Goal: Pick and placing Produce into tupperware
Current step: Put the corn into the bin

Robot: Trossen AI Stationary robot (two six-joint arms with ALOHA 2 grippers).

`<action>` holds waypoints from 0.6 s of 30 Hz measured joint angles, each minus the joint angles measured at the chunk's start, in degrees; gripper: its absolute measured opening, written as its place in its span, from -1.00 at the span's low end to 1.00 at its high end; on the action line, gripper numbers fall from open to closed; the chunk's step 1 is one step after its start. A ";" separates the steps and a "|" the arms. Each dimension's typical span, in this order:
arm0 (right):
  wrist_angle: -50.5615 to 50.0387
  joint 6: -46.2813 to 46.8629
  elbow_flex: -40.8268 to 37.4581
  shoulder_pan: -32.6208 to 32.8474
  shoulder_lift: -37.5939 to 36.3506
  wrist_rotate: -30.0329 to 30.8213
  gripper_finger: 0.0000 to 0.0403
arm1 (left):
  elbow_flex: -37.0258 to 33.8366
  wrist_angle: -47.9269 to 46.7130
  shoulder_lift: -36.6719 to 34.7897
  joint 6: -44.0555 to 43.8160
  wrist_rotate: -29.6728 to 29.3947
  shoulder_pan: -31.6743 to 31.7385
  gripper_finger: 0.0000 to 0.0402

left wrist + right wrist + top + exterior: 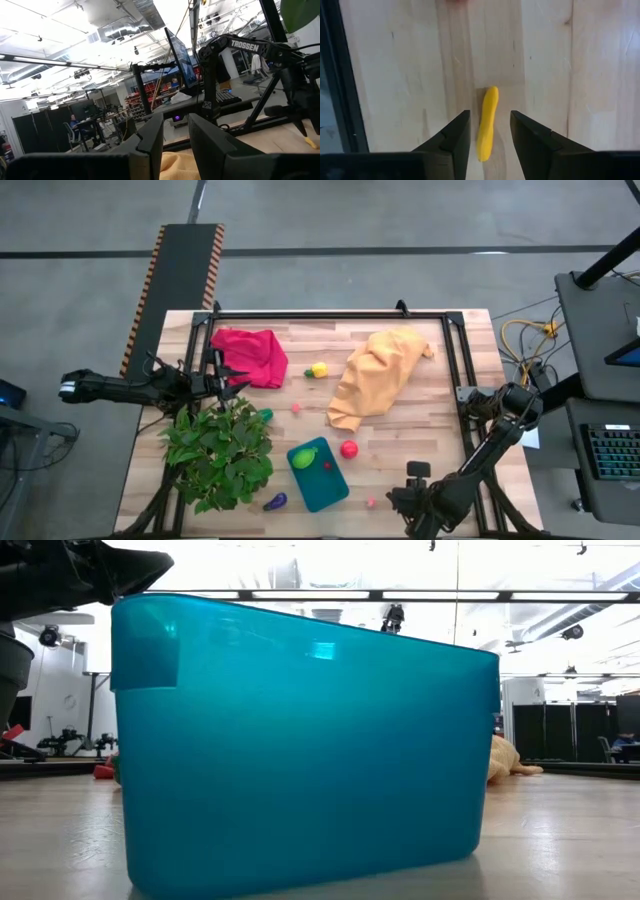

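Because my right gripper (490,142) looks straight down on it, the relation I care about is plain: a slim yellow piece of produce (487,122) lies flat on the wood with its long axis running down the gap between my two fingers, one finger on each side and neither touching it. The fingers stand apart with nothing held, so I judge that a straight descent and a squeeze across its narrow width is what comes next. From above, my right arm is bent over the table's near right corner, far closer to this piece than my left arm. The piece is long, thin, smooth and slightly curved, like a small banana or pepper, and should pinch easily.

Farther in, near the middle of the near edge, sits the teal tupperware (318,476), with a green piece (304,458) and a small red piece (327,465) already inside. A red ball (349,448) lies just beside its right side and a purple piece (275,502) off its left near corner.

Farthest off, at the left edge by the leafy plant (220,452), my left gripper (175,145) waits, fingers slightly parted and empty.
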 joint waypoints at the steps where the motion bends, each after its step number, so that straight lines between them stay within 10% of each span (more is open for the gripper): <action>1: 0.66 0.00 -0.16 0.01 0.00 0.01 -0.36 | -0.02 -0.01 0.00 0.00 0.00 -0.01 -0.61; 18: 6.34 1.55 -5.33 0.24 0.00 -0.02 -0.38 | -0.03 -0.03 0.00 -0.07 0.00 0.00 -0.61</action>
